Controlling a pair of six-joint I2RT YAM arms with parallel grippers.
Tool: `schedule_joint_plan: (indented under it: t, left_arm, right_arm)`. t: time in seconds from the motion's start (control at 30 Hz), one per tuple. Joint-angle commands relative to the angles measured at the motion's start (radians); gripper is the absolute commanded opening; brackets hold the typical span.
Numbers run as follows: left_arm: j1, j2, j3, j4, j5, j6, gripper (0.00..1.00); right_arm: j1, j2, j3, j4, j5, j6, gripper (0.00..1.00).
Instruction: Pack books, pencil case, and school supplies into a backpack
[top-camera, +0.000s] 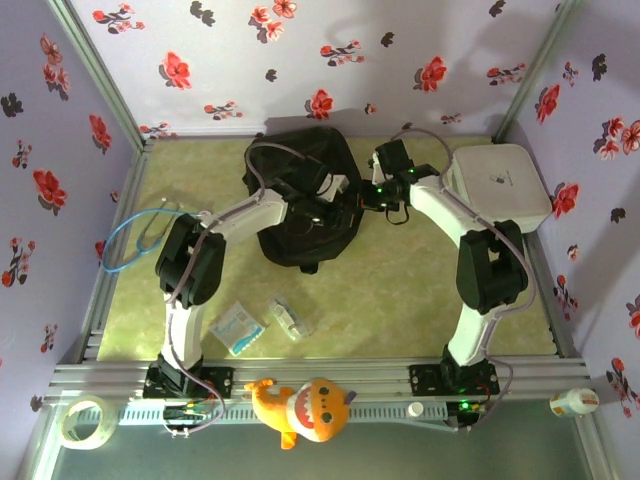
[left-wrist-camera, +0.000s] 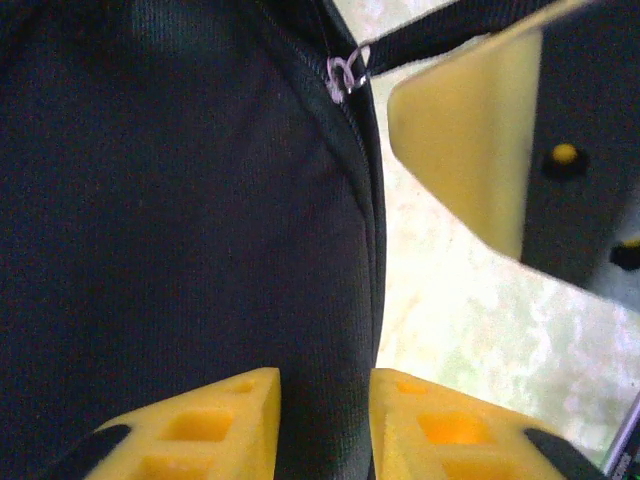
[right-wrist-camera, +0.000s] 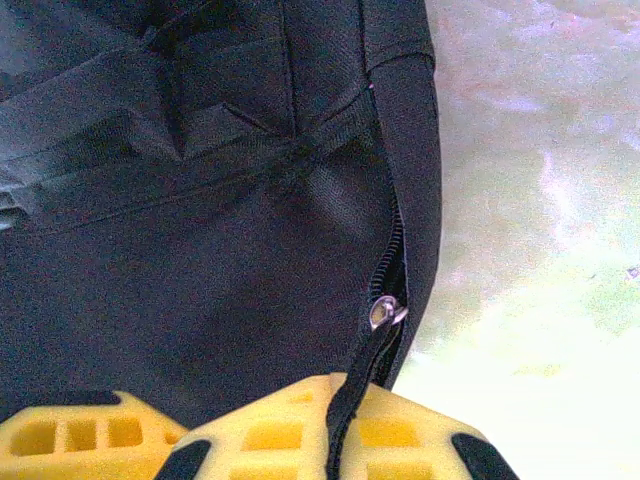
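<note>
While both arms are over at the large black soft fabric backpack (top-camera: 300, 225), which lies flat at the far middle of the green desk (top-camera: 420, 300), here's my read from the remote seat: we're at the very start, the get-the-bag-open stage. My right hand (right-wrist-camera: 342, 400) is pressed together on the black fabric pull strap (right-wrist-camera: 362, 365) that hangs off the small silver zipper slider (right-wrist-camera: 388, 312) at the bag's side edge. My left hand (left-wrist-camera: 325, 385) has its yellow fingers (left-wrist-camera: 210, 425) drawn in close with the bag's seam edge running between them. It looks like it's pinching the fabric to brace it, though I wouldn't swear how firmly. How much of the zip is open I can't make out. The packing itself looks barely begun: the small clear plastic oblong pencil case (top-camera: 290, 318) lies on the near part of the desk, just beside a flat pale blue-white packet (top-camera: 237, 328) and well apart from the bag. Whether the books are already inside, I can't tell. So by my count what's left is: open the zip, load the case and whatever else belongs in, then close up.
</note>
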Motion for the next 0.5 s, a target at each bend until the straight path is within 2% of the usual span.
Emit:
schedule_joint_plan:
  t: [0.0, 0.1, 0.23, 0.47]
  left_arm:
    - [-0.007, 0.020, 0.022, -0.011, -0.021, 0.037, 0.18]
    - [-0.008, 0.021, 0.014, -0.028, -0.020, 0.050, 0.08]
    - [-0.009, 0.004, -0.013, -0.032, 0.002, 0.057, 0.00]
    - [-0.009, -0.031, -0.064, -0.038, 0.054, 0.080, 0.00]
  right_arm:
    - [-0.011, -0.037, -0.003, 0.041, -0.012, 0.026, 0.00]
    - [-0.019, -0.022, -0.003, 0.057, 0.001, 0.060, 0.00]
    - [-0.025, -0.002, 0.008, 0.075, 0.029, 0.106, 0.00]
    - [-0.029, 0.021, 0.026, 0.086, 0.099, 0.154, 0.00]
